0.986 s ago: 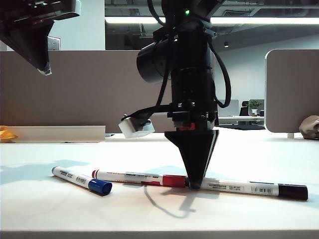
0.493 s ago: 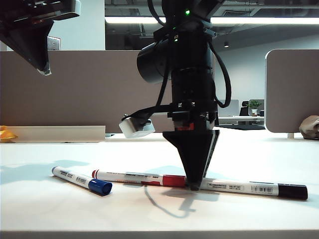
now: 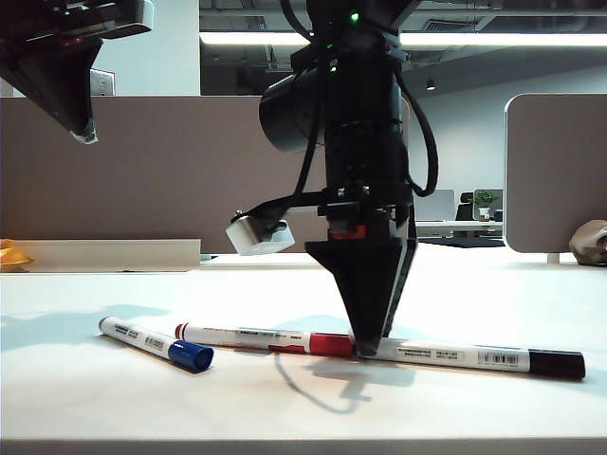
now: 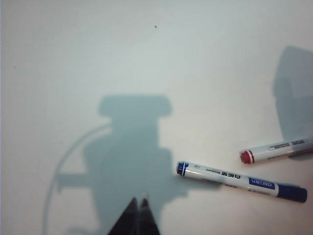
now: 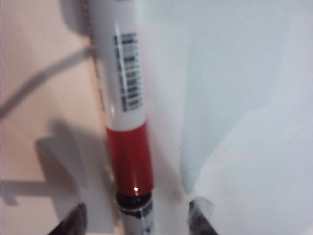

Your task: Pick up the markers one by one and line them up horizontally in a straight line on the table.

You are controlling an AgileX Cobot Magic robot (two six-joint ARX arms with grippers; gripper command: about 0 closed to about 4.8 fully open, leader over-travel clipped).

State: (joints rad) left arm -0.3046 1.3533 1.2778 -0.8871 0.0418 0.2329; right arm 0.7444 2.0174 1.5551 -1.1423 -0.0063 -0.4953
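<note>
Right hand (image 5: 137,218) open over three markers (image 3: 261,338).

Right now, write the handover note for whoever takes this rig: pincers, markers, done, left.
Left pincer: shut, empty, raised over the table's left side.
Right pincer: open, tips down at the table, straddling the joint where the red marker meets the black marker; gripping nothing.
Markers: red and black lie end to end in a near-straight horizontal line. The blue marker lies left of them, angled, its cap close to the red marker's tail end.
Done: red and black lined up.
Left: pick up the blue marker and lay it in line with the other two.
</note>
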